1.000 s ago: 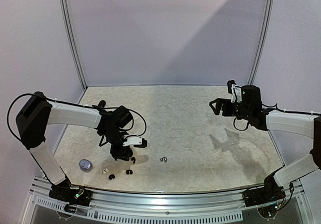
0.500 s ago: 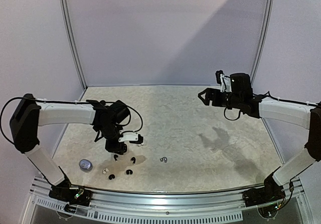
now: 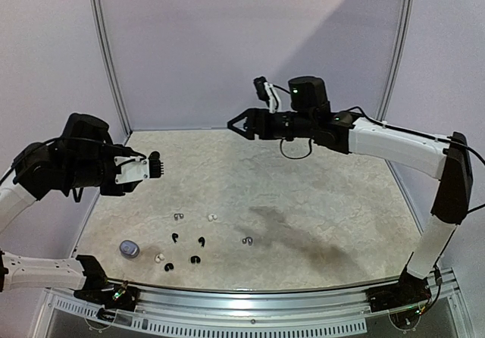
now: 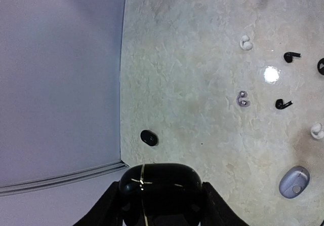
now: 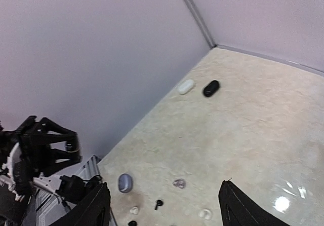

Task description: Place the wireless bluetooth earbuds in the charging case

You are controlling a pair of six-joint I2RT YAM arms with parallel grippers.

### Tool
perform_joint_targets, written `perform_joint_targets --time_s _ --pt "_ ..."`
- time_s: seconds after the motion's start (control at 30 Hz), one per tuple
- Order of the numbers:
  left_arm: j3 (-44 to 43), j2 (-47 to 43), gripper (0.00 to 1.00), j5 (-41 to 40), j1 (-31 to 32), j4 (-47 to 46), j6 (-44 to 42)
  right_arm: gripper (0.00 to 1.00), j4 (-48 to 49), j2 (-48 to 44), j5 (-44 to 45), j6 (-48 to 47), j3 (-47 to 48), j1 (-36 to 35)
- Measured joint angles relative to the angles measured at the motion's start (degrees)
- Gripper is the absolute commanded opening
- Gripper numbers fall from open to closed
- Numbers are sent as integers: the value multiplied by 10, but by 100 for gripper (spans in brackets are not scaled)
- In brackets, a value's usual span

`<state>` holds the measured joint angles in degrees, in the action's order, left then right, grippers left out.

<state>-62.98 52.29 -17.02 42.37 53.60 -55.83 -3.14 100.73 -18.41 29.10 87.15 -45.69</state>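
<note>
Overhead, the left gripper [image 3: 154, 165] hangs high above the left side of the table [image 3: 326, 201]. The right gripper [image 3: 236, 123] reaches across toward the middle at about the same height, its jaws spread with nothing between them. That reach probably brings the second arm near its partner, so that one can hold while the other works. The earbuds [image 3: 201, 241] lie scattered on the near left part of the table, none of them in a case. Some are black, some white and some silvery grey, all tiny and loose. A lilac case [image 3: 129, 248] sits just left of them.

From the left wrist, the jaws are closed on a black case [image 4: 159, 185], glossy and rounded, with a thin bright seam across it. It fills the gap between the fingers [image 4: 104, 208]. Held up like this, it is likely being presented for opening or loading, though whether its lid is open cannot be told. Below it the earbuds show better: the black ones have short stems, the white ones are rounded lumps, and the grey ones look like small paired hooks. A second black case [image 4: 149, 138] lies by the wall [image 4: 61, 74].

From the right wrist, the two fingers frame the view far apart and empty. Far below lie the earbuds and the lilac case. A white case [image 5: 186, 86] rests just beside the second black case near the wall.
</note>
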Motion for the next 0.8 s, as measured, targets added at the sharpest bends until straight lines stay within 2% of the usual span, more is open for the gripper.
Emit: perform_joint_targets --time_s 0.23,0.37,0.6,0.8 --pt "121 -19 1 -13 30 -154 -51 74 66 98 -71 30 66 -102" --pt "137 -14 2 -12 35 -203 -52 72 89 151 -94 54 91 -129" --pt "144 -5 4 1 37 -229 -24 65 125 229 -138 92 139 -136" --pt "150 19 5 14 37 -233 -7 48 134 241 -153 98 155 -138"
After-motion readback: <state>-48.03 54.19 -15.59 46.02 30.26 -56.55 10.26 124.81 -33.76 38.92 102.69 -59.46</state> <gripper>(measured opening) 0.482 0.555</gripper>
